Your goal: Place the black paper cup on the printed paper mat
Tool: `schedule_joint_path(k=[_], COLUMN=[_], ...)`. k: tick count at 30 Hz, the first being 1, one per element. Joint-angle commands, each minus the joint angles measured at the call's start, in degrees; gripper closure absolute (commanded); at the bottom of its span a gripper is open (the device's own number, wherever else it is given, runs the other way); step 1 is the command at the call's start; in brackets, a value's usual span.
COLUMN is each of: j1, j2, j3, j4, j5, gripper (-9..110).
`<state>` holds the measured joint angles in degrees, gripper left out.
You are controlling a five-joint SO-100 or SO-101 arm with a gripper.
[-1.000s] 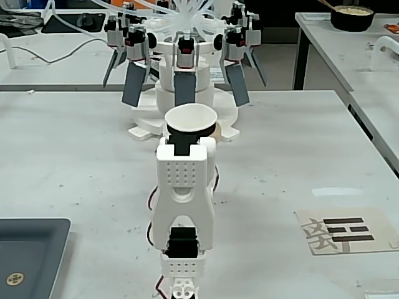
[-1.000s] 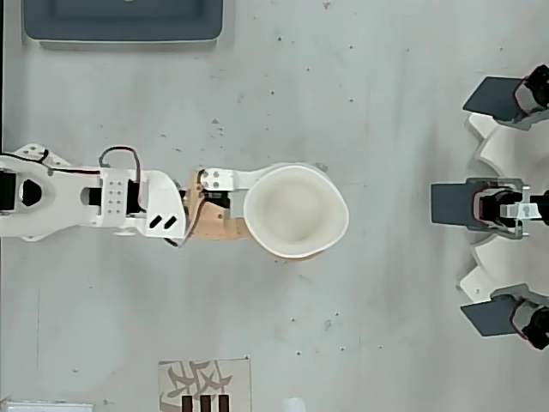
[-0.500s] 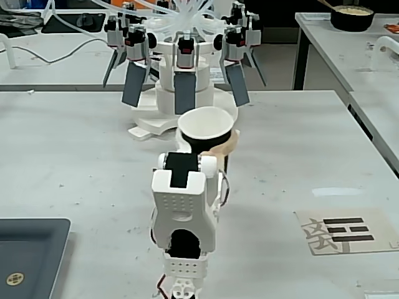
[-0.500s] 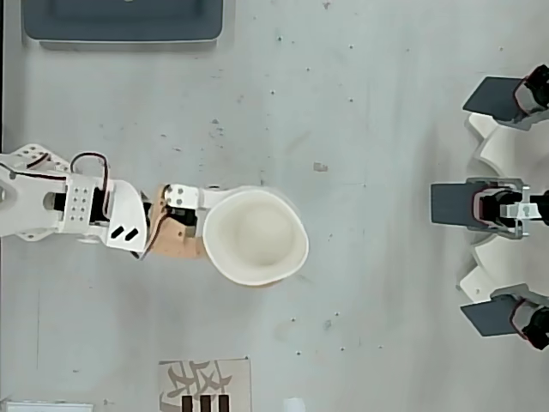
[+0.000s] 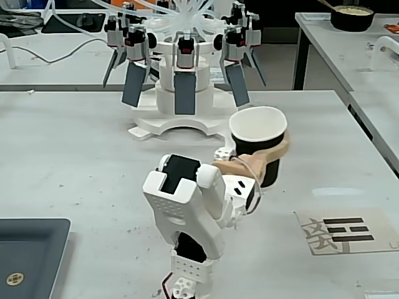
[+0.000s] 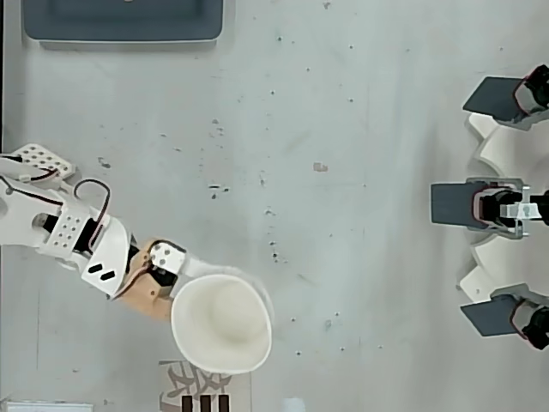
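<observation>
printed paper mat (image 6: 204, 390) cut by overhead bottom edge, partly under black paper cup (image 6: 222, 324), dark tray (image 5: 28, 256) cropped

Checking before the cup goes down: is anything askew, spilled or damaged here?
Nothing is spilled. The black paper cup is upright and empty in the gripper, but its rim is pinched out of round in the overhead view. The printed paper mat lies flat.
</observation>
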<state>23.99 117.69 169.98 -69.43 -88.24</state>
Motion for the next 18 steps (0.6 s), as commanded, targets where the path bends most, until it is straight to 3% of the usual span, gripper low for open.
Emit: schedule_joint_path(k=[1,18], j1=[3.43,21.09], j2=[1.85,-11.25], j3=[0.00,-9.23], j4=[-0.18,-1.58], j5=[0.35,0.44], gripper=[94,96])
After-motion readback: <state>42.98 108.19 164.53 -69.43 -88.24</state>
